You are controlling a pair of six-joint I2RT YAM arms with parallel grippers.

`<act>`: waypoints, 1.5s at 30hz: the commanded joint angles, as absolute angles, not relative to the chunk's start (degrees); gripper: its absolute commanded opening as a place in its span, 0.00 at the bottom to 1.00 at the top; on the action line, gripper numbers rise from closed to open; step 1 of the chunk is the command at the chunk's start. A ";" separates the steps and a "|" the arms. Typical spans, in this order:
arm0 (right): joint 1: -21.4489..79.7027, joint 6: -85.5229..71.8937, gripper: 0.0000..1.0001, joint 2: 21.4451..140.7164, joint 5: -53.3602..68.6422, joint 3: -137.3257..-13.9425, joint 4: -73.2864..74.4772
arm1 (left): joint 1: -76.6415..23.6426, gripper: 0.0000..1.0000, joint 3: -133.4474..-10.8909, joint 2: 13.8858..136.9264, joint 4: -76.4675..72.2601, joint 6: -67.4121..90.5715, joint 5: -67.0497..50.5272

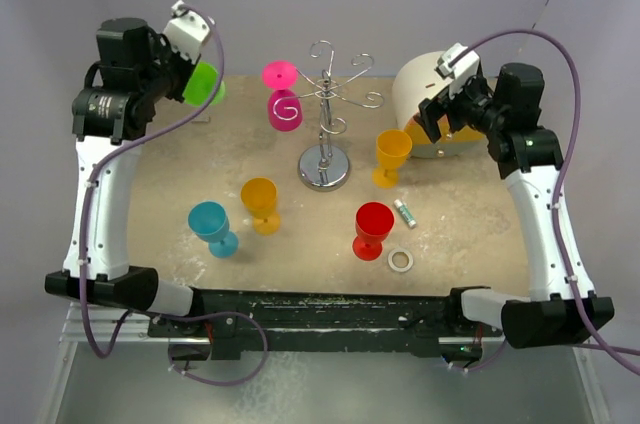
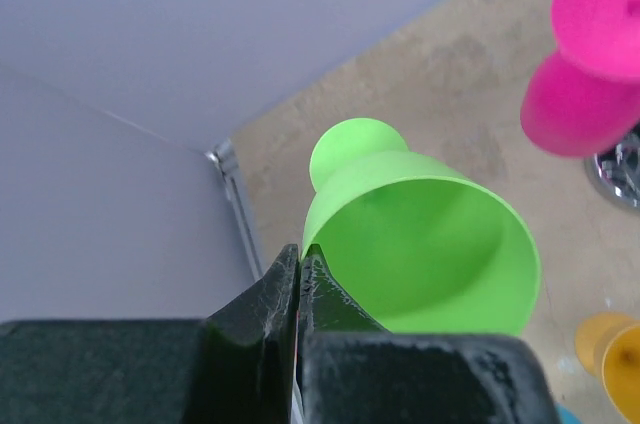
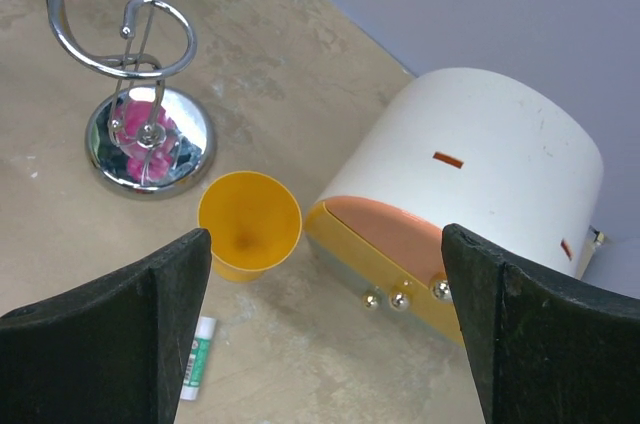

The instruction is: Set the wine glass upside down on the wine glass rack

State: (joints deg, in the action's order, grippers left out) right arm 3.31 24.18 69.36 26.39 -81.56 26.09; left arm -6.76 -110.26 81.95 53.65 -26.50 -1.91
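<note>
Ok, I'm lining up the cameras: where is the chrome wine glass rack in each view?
Top external: the wine glass rack stands mid-frame.
Left wrist: only a chrome sliver of the rack at the right edge.
Right wrist: rack upper left, base and a curled arm.
Shared landmark: the pink glass hanging on the rack.

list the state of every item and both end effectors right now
left end effector, shut on rim of green wine glass
right end effector, open, empty
green wine glass, held, tipped sideways
wine glass rack, upright
pink wine glass, hanging upside down on wine glass rack
orange glass by the rack, upright
other orange glass, upright
blue glass, upright
red glass, upright
white-and-orange box, drawer shut
tube, lying on its side
</note>
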 commanded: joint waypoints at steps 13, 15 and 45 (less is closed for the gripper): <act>3.91 15.61 0.96 79.93 33.91 -112.44 36.51 | -6.50 0.00 -124.11 80.29 33.48 -10.03 -24.24; 4.97 12.88 0.95 80.63 34.74 -113.82 34.46 | -6.50 0.00 -123.87 80.48 30.19 -6.52 -27.51; 18.72 -13.90 0.66 96.88 31.96 -128.41 16.18 | -10.19 0.00 -124.04 88.88 19.12 12.55 -41.68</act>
